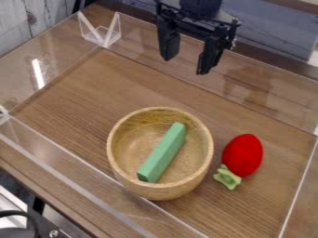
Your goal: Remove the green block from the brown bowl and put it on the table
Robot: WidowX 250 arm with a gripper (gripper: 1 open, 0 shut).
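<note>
Strawberry just right of brown bowl (green block inside)

Gripper hangs above the back of the table, fingers pointing down and spread apart, nothing between them. Near the front sits the bowl, with the green block lying slantwise inside it. Just right of the bowl, a red strawberry, its green leaves toward the front.

Brown bowl smooth matt wood; green block matt; worktop wood-grain, slight sheen; clear glossy plastic walls; red strawberry matt.
</note>
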